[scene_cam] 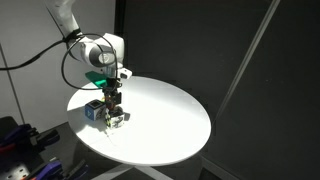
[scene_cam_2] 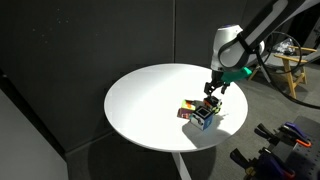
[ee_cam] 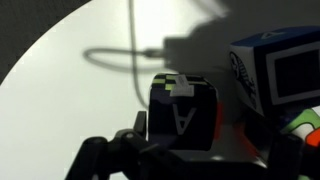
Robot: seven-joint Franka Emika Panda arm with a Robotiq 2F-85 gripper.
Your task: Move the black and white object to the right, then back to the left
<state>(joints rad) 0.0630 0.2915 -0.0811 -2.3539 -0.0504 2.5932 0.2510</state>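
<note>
I have the gripper (ee_cam: 188,152) above the round white table (scene_cam: 170,110), near its edge on the arm's side. In the wrist view the fingers (ee_cam: 105,155) stand apart. The black and white object (ee_cam: 185,117) sits on the tabletop below them. The finger on the picture's left is still above it, and the other one is clear of it too, so I read the hand as spread and not clamped.

The block's dark face carries a pale letter A, and there is a small green and white patch on its top edge. The blue cube (ee_cam: 278,68), with its white face turned to the wrist camera, stands just beside the block. In an exterior view a small orange-red piece (scene_cam_2: 185,112) lies on the table close to that cluster. The arm's shadow and a looping cable shadow (ee_cam: 125,55) fall across the white surface beyond the block.
</note>
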